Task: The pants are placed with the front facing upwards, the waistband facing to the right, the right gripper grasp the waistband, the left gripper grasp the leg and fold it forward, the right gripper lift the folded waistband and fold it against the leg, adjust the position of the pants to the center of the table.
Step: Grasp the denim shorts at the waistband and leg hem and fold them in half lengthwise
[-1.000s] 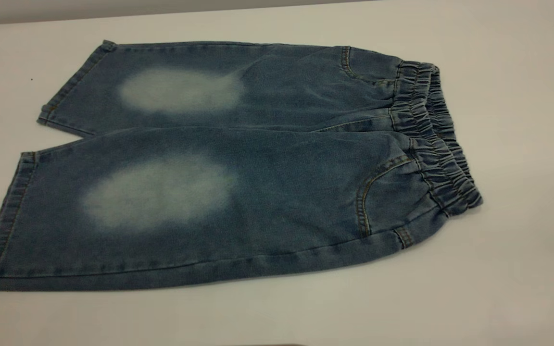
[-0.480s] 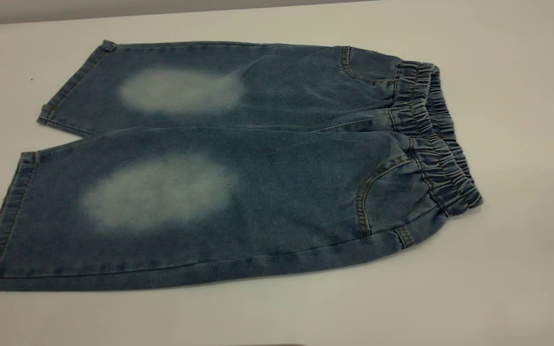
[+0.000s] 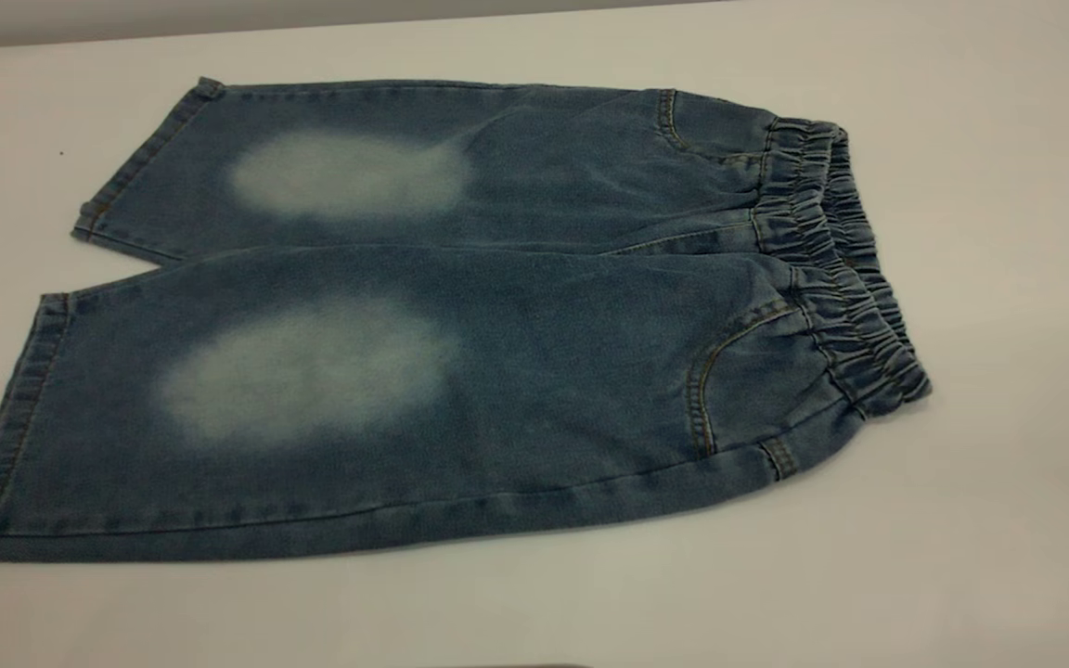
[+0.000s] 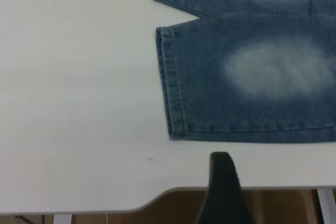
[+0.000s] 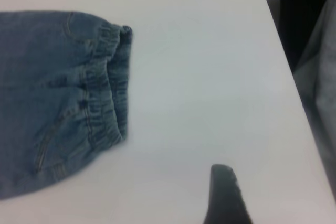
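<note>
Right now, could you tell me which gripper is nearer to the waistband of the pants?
Right. The right gripper hovers over bare table beside the waistband; the left gripper is off the leg hems at the pants' opposite end.

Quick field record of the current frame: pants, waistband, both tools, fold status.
pants: flat, unfolded, front up
waistband: at right end, ungrasped
leg hems: at left end
left tool: off the cloth, near the leg hem, above the table edge
right tool: off the cloth, past the waistband
fold status: not begun
</note>
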Controlling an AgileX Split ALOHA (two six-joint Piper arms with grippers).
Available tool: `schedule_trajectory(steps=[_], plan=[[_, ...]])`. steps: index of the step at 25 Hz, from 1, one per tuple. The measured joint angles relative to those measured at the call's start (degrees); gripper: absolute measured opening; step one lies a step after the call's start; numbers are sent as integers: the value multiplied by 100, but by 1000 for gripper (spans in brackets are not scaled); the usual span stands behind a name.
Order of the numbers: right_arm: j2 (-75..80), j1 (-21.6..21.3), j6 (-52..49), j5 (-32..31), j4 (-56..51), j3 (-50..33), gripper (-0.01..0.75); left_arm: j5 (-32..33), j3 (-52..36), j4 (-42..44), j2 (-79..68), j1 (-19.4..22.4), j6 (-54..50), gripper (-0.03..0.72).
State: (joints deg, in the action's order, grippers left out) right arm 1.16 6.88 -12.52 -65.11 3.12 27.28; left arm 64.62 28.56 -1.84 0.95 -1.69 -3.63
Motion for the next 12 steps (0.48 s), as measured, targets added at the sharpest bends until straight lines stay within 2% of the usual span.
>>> schedule_trajectory(steps=[5,12], plan=[[1239,0,218,263,-504,104,393,-328,339,0,-847,0,43,463],[3586,0,1353,1464,-1779,109,468,-1267,712,0,-3143,0,948,463]])
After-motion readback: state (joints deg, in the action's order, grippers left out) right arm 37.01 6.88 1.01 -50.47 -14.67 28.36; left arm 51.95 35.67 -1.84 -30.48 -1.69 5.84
